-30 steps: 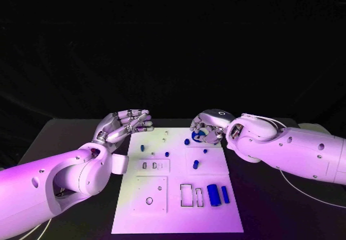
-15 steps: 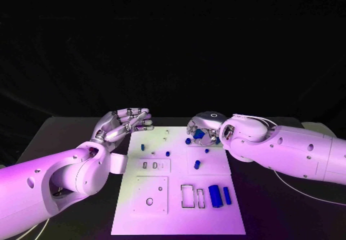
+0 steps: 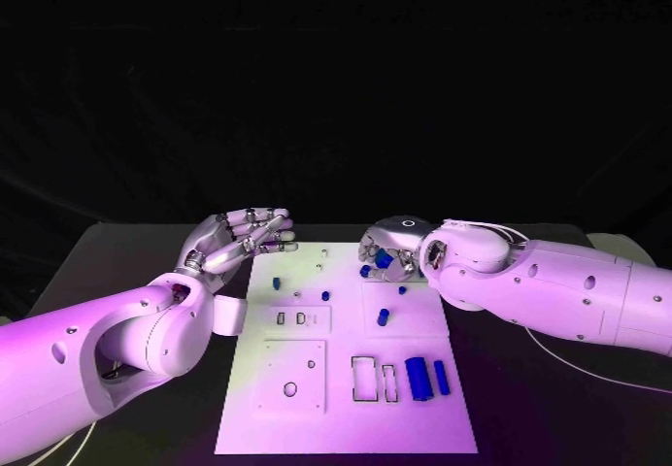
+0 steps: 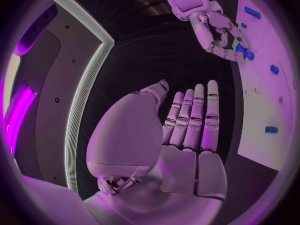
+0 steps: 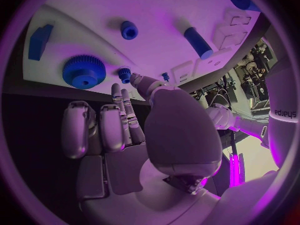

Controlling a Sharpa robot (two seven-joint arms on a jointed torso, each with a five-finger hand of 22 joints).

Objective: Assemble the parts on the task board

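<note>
The white task board (image 3: 343,408) lies in the middle of the table with small blue parts on it. My left hand (image 3: 238,243) hovers off the board's far left corner, fingers straight and spread, holding nothing; its palm (image 4: 187,130) is bare. My right hand (image 3: 392,250) hangs over the board's far right corner. In the right wrist view its fingertips (image 5: 117,89) and thumb flank a small blue gear (image 5: 125,74), and I cannot make out whether they pinch it. A large blue gear (image 5: 83,71) lies flat beside it.
Two blue cylinders (image 3: 416,377) (image 3: 440,377) lie at the board's near right by narrow slots (image 3: 361,379). Short blue pegs (image 3: 278,284) (image 3: 325,295) (image 3: 383,316) stand mid-board. A blue block (image 5: 39,41) sits near the large gear. Black table surrounds the board.
My right hand has drifted slightly left over the far right corner of the board. The left hand has stayed where it was.
</note>
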